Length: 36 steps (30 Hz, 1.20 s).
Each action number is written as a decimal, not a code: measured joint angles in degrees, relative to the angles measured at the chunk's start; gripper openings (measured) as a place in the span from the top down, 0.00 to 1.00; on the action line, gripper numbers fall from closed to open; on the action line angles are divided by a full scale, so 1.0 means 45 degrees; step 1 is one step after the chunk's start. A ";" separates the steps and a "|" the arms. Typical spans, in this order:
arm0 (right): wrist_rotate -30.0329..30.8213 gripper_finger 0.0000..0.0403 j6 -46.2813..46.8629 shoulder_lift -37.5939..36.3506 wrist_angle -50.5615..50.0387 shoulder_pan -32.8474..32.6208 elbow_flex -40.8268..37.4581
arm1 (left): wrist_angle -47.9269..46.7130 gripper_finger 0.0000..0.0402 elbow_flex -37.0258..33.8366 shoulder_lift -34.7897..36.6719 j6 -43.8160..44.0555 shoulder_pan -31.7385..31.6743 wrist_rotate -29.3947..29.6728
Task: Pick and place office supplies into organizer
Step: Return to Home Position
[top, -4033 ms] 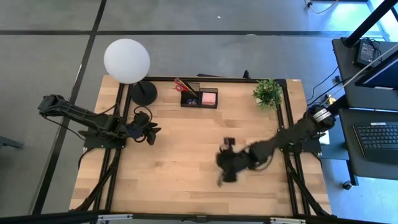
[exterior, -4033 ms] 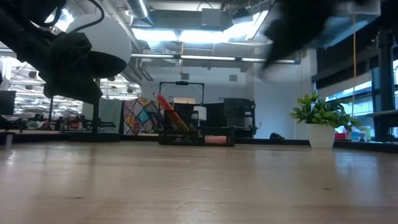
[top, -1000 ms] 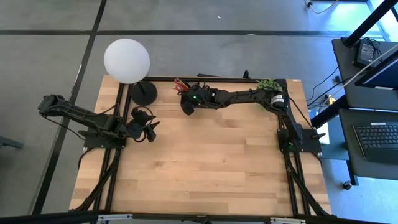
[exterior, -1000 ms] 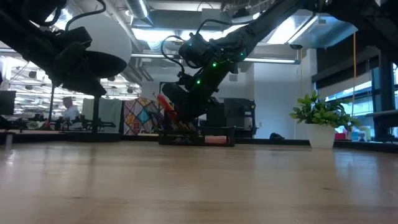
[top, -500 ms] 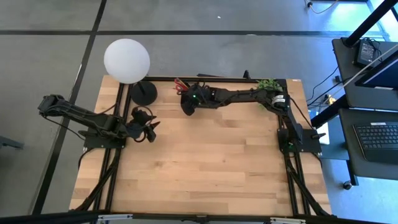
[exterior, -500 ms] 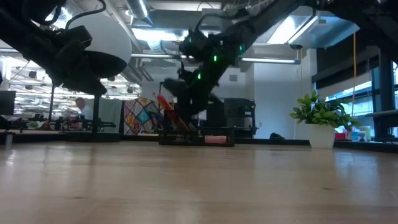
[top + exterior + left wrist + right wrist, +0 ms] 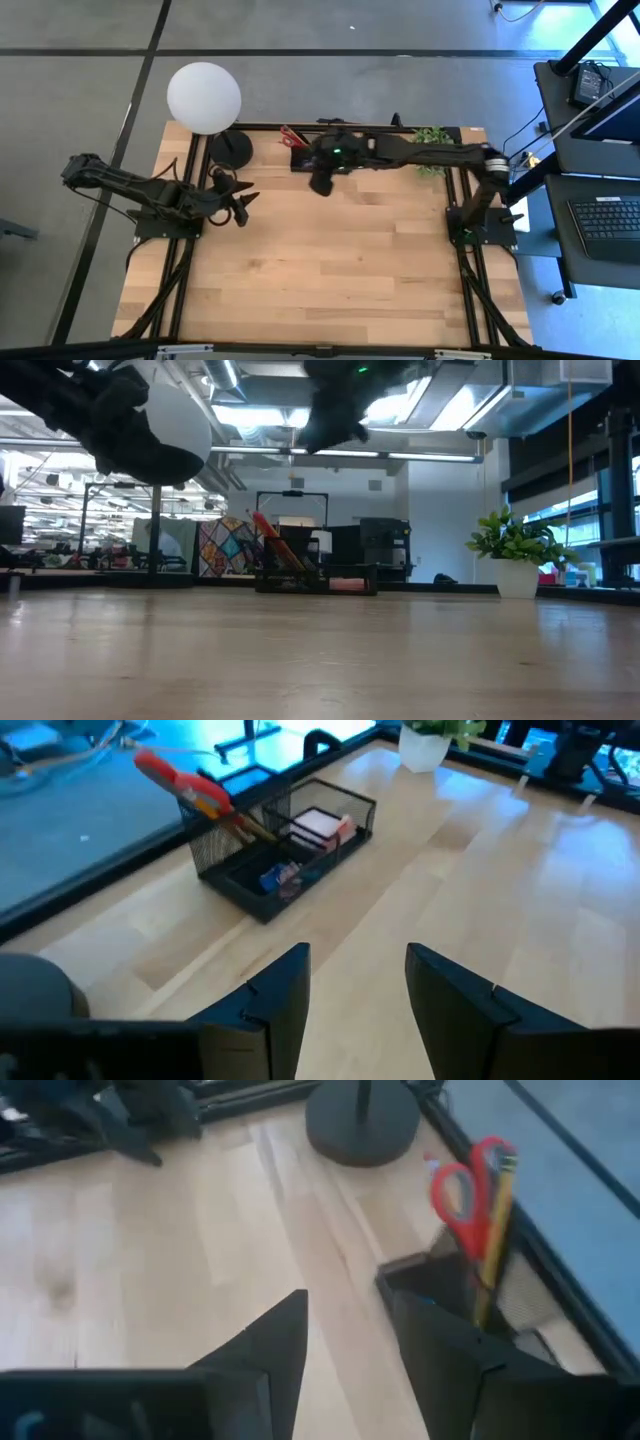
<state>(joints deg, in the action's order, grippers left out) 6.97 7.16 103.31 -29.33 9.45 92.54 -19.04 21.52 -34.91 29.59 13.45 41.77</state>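
Here both arms hang above the pale, long-grained wooden table [image 7: 330, 270], and neither holds anything. The left gripper [image 7: 357, 955] has its two flat, matte black fingers [image 7: 280, 1005] spread, with bare planks showing through the gap. Ahead of those fingertips and off to one side sits the organizer [image 7: 345, 845], a black wire-mesh rectangular tray with compartments. The red-handled scissors [image 7: 185, 785] lean out of one end, their smooth loops above the rim, with a thin wooden pencil [image 7: 245, 825] beside them. The pink square sticky-note pad [image 7: 315, 823] lies flat in the other end, and a small blue block [image 7: 275, 877] rests in the front compartment.

The right gripper [image 7: 347, 1298] hovers just in front of that tray, its angular dark fingers [image 7: 445, 1350] also parted. The mesh corner, the scissor loops and the yellow pencil stand just past one fingertip. Farther beyond the fingers is the round, flat black lamp base [image 7: 362, 1120].
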 joint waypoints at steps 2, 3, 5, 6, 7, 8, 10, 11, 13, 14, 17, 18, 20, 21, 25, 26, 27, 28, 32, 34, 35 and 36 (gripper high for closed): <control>-0.0054 0.61 0.0010 -0.1042 0.0077 0.0010 -0.0926 | 0.0256 0.60 0.0004 0.0124 -0.0348 0.0000 0.0104; -0.0060 0.61 0.0005 -0.1581 0.0222 0.0010 -0.1469 | 0.0372 0.60 0.0010 0.0207 -0.0389 -0.0006 0.0208; -0.0114 0.61 0.0015 -0.2775 0.0935 0.0005 -0.2710 | 0.0391 0.60 0.0014 0.0429 -0.0423 -0.0014 0.0593; -0.0123 0.61 0.0057 -0.3399 0.1197 -0.0003 -0.3377 | 0.0364 0.60 0.0015 0.0530 -0.0572 -0.0014 0.0763; -0.0144 0.61 0.0194 -0.4061 0.1547 -0.0005 -0.4057 | 0.0338 0.60 0.0015 0.0625 -0.0906 -0.0016 0.0890; -0.0152 0.61 0.0395 -0.4724 0.1940 -0.0010 -0.4758 | 0.0331 0.60 0.0015 0.0735 -0.1310 -0.0015 0.0921; -0.0136 0.61 0.0817 -0.6192 0.2519 -0.0047 -0.6156 | 0.0335 0.60 0.0015 0.0944 -0.1948 -0.0015 0.0932; -0.0112 0.61 0.1028 -0.6929 0.2870 -0.0083 -0.6866 | 0.0387 0.60 0.0015 0.1040 -0.2077 -0.0015 0.0965; -0.0084 0.61 0.1122 -0.8435 0.3746 -0.0211 -0.8305 | 0.0477 0.60 0.0015 0.1245 -0.2177 -0.0015 0.1085; -0.0091 0.61 0.1107 -0.9131 0.4141 -0.0266 -0.9035 | 0.0597 0.60 0.0015 0.1372 -0.2186 -0.0015 0.1168; -0.0137 0.61 0.0659 -1.1318 0.4403 -0.0340 -1.0826 | 0.0666 0.60 0.0015 0.1808 -0.2191 -0.0015 0.1607; -0.0099 0.61 0.0592 -1.2015 0.4345 -0.0335 -1.1310 | 0.0666 0.60 0.0015 0.1969 -0.2193 -0.0015 0.1771; -0.0050 0.61 0.0947 -1.3296 0.4329 -0.0329 -1.2275 | 0.0669 0.60 0.0015 0.2377 -0.2196 -0.0015 0.1971; -0.0060 0.61 0.1194 -1.3860 0.4379 -0.0330 -1.2729 | 0.0656 0.60 0.0015 0.2595 -0.2226 -0.0015 0.2060; -0.0101 0.61 0.1642 -1.5873 0.4689 -0.0335 -1.4410 | 0.0405 0.60 0.0015 0.3605 -0.2829 -0.0015 0.2711; -0.0102 0.61 0.1647 -1.6268 0.4857 -0.0335 -1.4800 | 0.0366 0.60 0.0015 0.3881 -0.2954 -0.0015 0.2926; -0.0103 0.61 0.1659 -1.6661 0.5024 -0.0335 -1.5168 | 0.0257 0.60 0.0015 0.4157 -0.3035 -0.0015 0.3152; -0.0104 0.61 0.1679 -1.6991 0.5225 -0.0335 -1.5520 | 0.0080 0.60 0.0015 0.4442 -0.3089 -0.0015 0.3346; -0.0118 0.61 0.1489 -1.8293 0.5792 -0.0335 -1.6582 | -0.1511 0.60 0.0015 0.5842 -0.2729 -0.0015 0.3737; -0.0121 0.61 0.1347 -1.8903 0.5784 -0.0335 -1.6910 | -0.2294 0.60 0.0015 0.6681 -0.2187 -0.0013 0.3759; -0.0116 0.61 0.1319 -1.9211 0.5826 -0.0335 -1.7053 | -0.2616 0.60 0.0014 0.7103 -0.2008 -0.0010 0.3755; -0.0115 0.61 0.1285 -1.9518 0.5864 -0.0335 -1.7194 | -0.2851 0.60 0.0010 0.7512 -0.1916 -0.0010 0.3743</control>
<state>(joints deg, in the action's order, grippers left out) 6.45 12.94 15.48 -2.95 7.94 15.17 -31.87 21.56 -1.10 20.96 13.41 58.61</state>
